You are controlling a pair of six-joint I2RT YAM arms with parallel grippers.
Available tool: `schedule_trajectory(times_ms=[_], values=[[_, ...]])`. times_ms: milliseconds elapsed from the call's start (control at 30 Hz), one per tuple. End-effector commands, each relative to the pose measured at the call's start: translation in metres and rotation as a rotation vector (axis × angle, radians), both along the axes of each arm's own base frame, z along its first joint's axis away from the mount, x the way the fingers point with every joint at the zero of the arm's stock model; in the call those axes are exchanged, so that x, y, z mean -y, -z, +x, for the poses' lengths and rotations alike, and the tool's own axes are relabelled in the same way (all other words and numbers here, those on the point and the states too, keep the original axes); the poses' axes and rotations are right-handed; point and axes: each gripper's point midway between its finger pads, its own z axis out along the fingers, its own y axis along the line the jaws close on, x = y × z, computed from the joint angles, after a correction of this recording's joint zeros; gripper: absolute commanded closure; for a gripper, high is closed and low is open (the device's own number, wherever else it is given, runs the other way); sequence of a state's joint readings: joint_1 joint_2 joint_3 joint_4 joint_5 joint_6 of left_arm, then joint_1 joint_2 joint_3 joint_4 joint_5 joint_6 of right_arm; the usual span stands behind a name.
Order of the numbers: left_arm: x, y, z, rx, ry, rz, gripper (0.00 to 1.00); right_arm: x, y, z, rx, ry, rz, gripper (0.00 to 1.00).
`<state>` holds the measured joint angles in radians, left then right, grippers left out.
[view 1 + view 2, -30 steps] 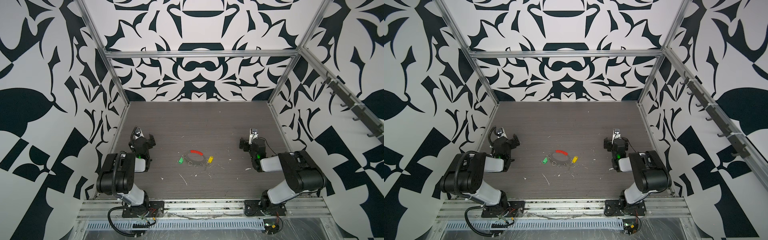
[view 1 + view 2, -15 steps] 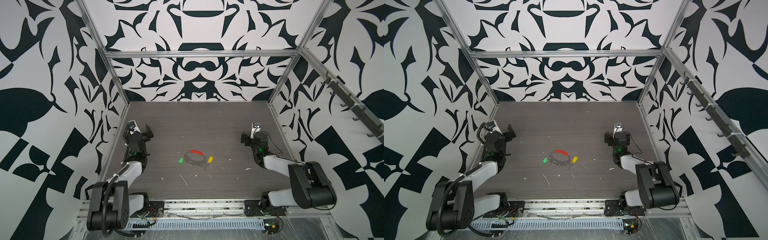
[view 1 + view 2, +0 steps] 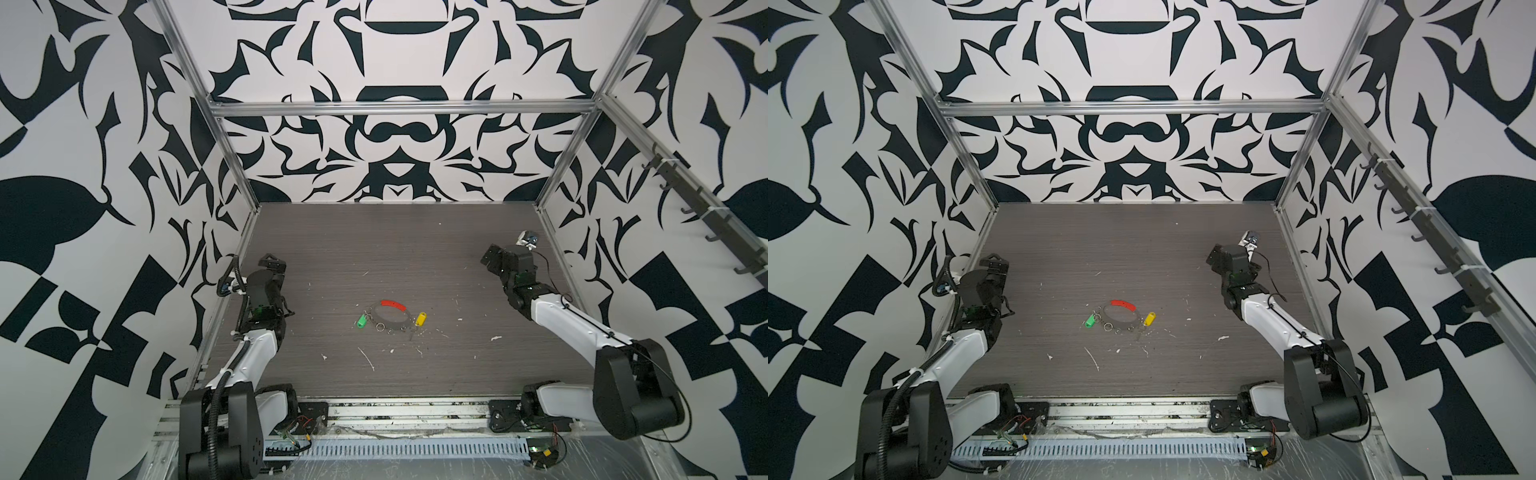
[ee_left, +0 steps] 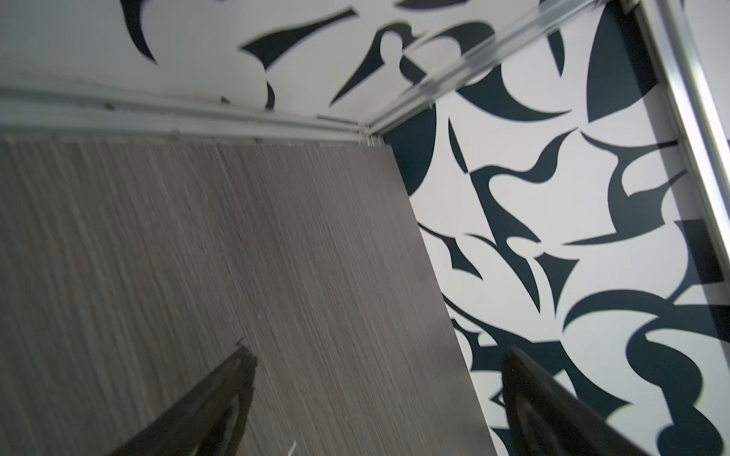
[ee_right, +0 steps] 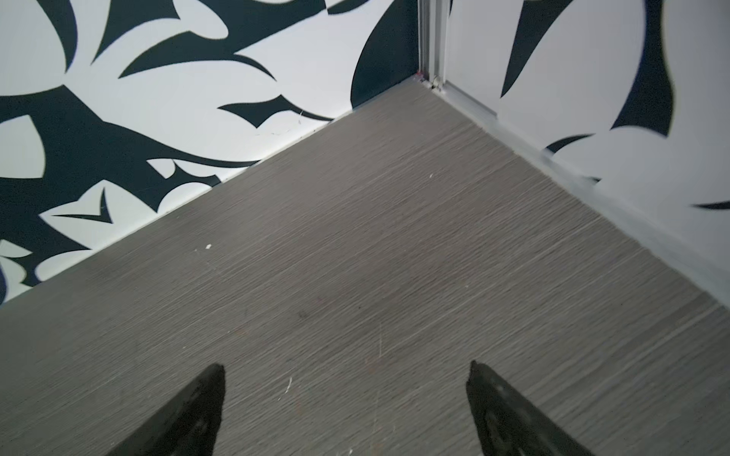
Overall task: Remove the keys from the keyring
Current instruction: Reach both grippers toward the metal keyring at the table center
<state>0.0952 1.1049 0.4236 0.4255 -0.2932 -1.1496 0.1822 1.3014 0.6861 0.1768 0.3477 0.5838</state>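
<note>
On the table (image 3: pixel 374 249) the keyring (image 3: pixel 388 318) lies untouched, green tag (image 3: pixel 361 321) and yellow tag (image 3: pixel 421 318) attached, while both arms have just unfolded forward, left gripper (image 3: pixel 273 266) and right gripper (image 3: pixel 492 259) gaping empty, well apart from it, so the approach has barely begun.

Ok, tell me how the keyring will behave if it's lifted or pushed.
The keyring is a thin hoop, so it probably lifts easily and keeps its shape. The green tag and yellow tag hang on small rings, so they would likely dangle and swing. Lying flat on the table, it should slide rather than roll if pushed.
</note>
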Motion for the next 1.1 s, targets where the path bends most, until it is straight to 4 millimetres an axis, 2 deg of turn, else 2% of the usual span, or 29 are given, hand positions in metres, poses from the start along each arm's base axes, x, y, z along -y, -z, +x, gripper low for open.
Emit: schedule_trajectory(times_ms=[0, 100, 200, 333, 433, 533, 600, 633, 700, 800, 900, 967, 1067], values=[[0.029, -0.013, 0.015, 0.02, 0.131, -0.16, 0.01, -0.03, 0.014, -0.004, -0.015, -0.097, 0.205, 0.03], [0.044, -0.014, 0.021, 0.046, 0.193, -0.262, 0.0, -0.055, 0.014, -0.007, -0.024, -0.2, 0.249, 0.03], [0.055, -0.031, 0.026, 0.141, 0.27, -0.264, 0.01, -0.086, 0.013, -0.017, -0.04, -0.302, 0.228, 0.03], [0.081, -0.042, 0.028, 0.116, 0.418, -0.204, 0.0, -0.132, 0.02, -0.039, -0.123, -0.466, 0.192, 0.03], [0.11, -0.041, 0.019, 0.018, 0.466, -0.058, 0.0, -0.16, 0.03, -0.055, -0.197, -0.572, 0.177, 0.04], [0.144, -0.039, 0.002, -0.161, 0.513, 0.155, 0.0, -0.188, 0.037, -0.072, -0.22, -0.685, 0.15, 0.04], [0.176, -0.035, -0.008, -0.217, 0.621, 0.257, 0.01, -0.202, 0.042, -0.082, -0.231, -0.737, 0.109, 0.04], [0.188, -0.03, -0.013, -0.223, 0.672, 0.272, 0.01, -0.208, 0.045, -0.086, -0.239, -0.76, 0.09, 0.06], [0.215, -0.02, -0.024, -0.216, 0.826, 0.258, 0.0, -0.219, 0.051, -0.094, -0.251, -0.821, 0.056, 0.17], [0.237, -0.005, -0.033, -0.23, 0.944, 0.22, 0.0, -0.242, 0.054, -0.105, -0.239, -0.927, 0.05, 0.29], [0.257, -0.002, -0.043, -0.202, 1.03, 0.244, 0.0, -0.264, 0.052, -0.117, -0.22, -1.028, 0.024, 0.39], [0.269, -0.003, -0.05, -0.17, 1.082, 0.264, 0.01, -0.273, 0.051, -0.123, -0.202, -1.069, 0.002, 0.39], [0.27, 0.002, -0.057, -0.232, 1.101, 0.251, 0.0, -0.275, 0.057, -0.123, -0.21, -1.079, -0.019, 0.47]])
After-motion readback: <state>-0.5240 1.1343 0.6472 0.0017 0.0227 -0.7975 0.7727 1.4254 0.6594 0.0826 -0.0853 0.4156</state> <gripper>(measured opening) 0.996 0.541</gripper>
